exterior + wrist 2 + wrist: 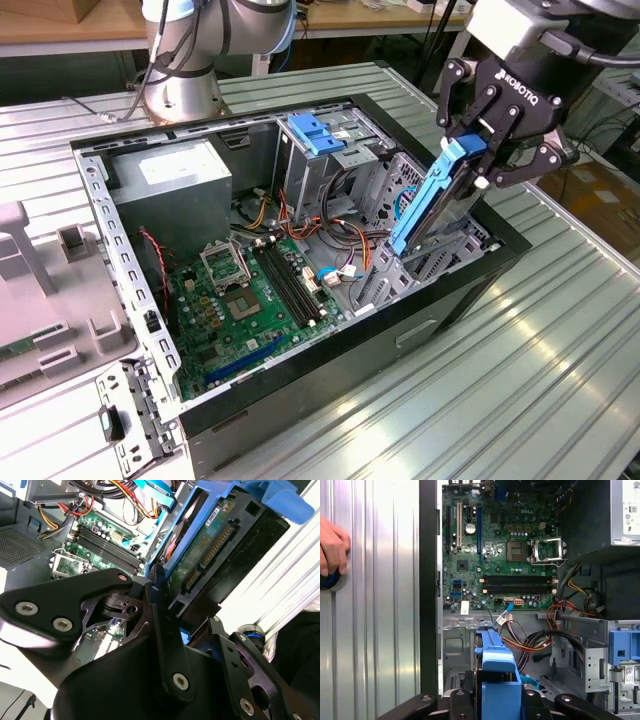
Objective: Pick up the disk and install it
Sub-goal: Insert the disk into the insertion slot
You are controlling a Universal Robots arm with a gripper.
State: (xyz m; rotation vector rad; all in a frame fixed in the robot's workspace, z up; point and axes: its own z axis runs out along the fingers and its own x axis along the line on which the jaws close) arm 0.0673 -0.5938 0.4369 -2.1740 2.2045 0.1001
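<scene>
On ribbed metal table (530,380), over open black PC case (330,385), black gripper (478,163) fingers pinch upper end of tilted blue-railed black disk (420,207).

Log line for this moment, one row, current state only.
end effector: shut on disk | disk: tilted, lower end inside open computer case, not seated | person's hand: over table beside case

Bright, even light, perhaps from overhead; in my second wrist view the table (286,575) beside the computer case (330,388) glares white, edges blown out.
</scene>
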